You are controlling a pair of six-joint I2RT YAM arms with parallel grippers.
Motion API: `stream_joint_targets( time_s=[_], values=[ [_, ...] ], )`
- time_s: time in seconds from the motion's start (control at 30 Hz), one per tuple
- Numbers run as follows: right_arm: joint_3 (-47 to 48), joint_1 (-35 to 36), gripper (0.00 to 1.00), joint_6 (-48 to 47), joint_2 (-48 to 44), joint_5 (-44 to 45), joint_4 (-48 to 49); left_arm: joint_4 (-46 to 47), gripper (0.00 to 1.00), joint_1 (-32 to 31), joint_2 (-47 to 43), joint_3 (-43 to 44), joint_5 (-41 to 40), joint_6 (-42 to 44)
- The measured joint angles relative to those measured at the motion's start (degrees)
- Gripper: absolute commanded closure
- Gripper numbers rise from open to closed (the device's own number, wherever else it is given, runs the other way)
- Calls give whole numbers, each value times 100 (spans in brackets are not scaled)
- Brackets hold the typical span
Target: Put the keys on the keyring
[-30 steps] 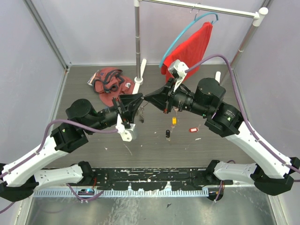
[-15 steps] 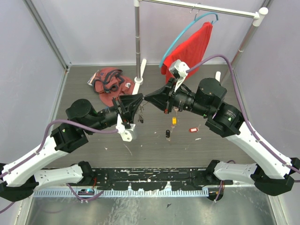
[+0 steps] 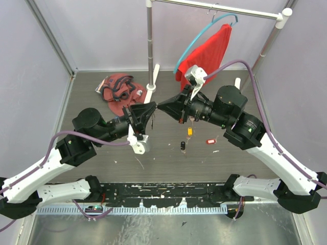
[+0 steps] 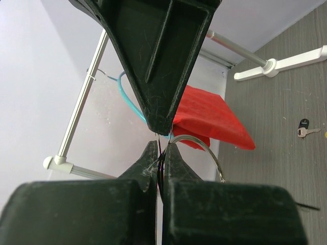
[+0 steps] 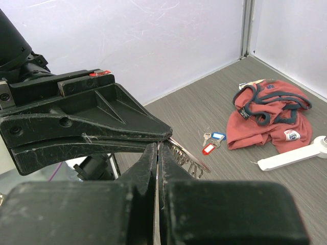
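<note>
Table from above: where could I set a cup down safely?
Free: the strip between the black-tagged key and the black base rail; also the left edge beside the crumpled red garment. Crowded: the centre, where the left gripper and right gripper meet.

1. A metal clothes rack (image 3: 149, 46) is standing on the grey wood-grain floor (image 3: 82, 92).
2. Pale lilac walls (image 3: 102, 30) are rising behind and beside the rack.
3. A red cloth (image 3: 212, 48) is hanging from the rack's bar.
4. A crumpled red garment (image 3: 120, 89) is lying left of the rack's foot.
</note>
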Motion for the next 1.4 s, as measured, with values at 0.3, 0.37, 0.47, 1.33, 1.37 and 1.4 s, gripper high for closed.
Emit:
stream_joint_targets(
  time_s=[0.3,0.37,0.47,1.33,1.37,1.4],
  values=[
    [-118,7,61,-31,-155,-13,22,-24,100,-24,0,0,-109,2],
    [-146,7,61,-52,-249,-7,22,-35,100,-22,0,0,-153,9],
    [-184,7,61,-79,-420,46,39,-46,100,-24,0,0,-179,24],
    [-236,7,58,-181,-595,361,-39,-809,100,-24,-188,157,186,640],
    [-236,7,58,-188,-597,376,-48,-835,100,-24,-188,157,181,702],
    [-236,7,58,-205,-597,400,-66,-859,100,-24,-188,157,170,769]
  ],
)
